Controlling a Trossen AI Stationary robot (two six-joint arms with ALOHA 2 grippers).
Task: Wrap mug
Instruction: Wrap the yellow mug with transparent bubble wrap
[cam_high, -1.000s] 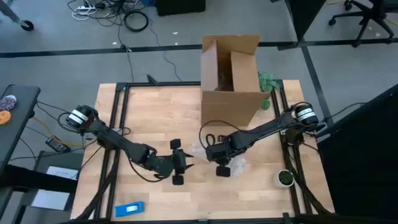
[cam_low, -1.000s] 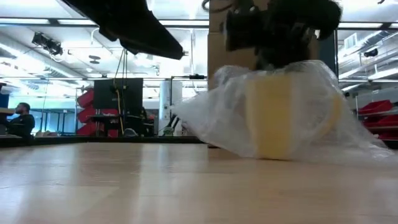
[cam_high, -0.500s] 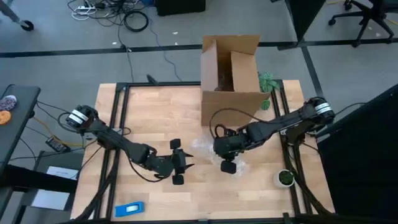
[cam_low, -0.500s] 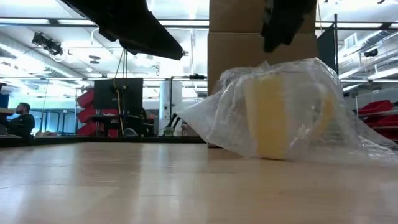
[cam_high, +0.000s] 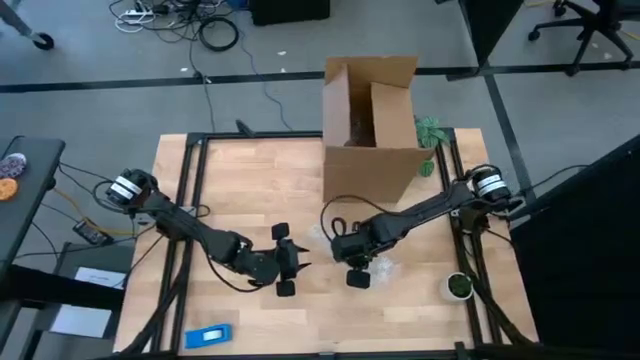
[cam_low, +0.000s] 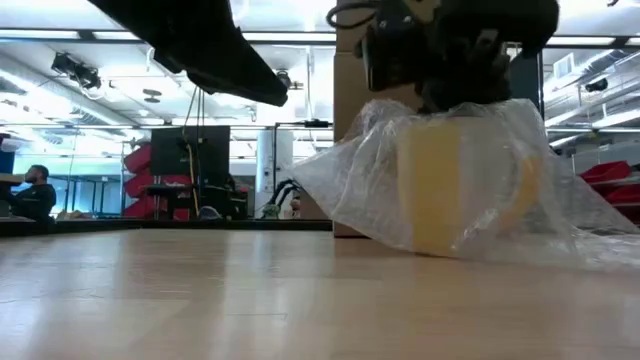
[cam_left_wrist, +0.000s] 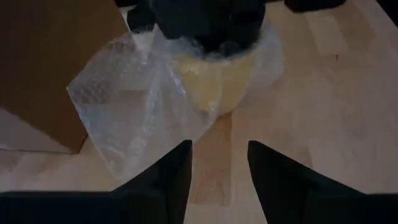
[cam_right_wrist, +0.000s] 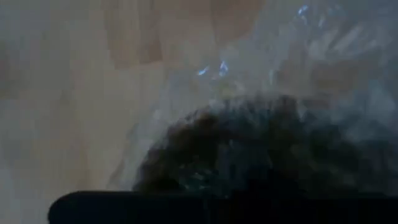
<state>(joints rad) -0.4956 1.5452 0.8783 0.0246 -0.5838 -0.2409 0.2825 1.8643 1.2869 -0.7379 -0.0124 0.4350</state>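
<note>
While the table (cam_high: 250, 180) is carrying everything | cardboard box (cam_high: 370, 120) is standing behind | my right gripper (cam_low: 450, 50), fingers unreadable, is pressing bubble wrap (cam_low: 340, 190) over the mug (cam_low: 440, 190) | my left gripper (cam_left_wrist: 217, 174) is gaping, waiting beside.

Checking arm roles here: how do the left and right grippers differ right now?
The right gripper sits down on the bubble wrap over the mug; the left gripper hangs apart from it, over bare table. The left gripper's fingers stand open, aimed at the bundle; the right's are hidden against the wrap. Both are dark and low over the table.
</note>
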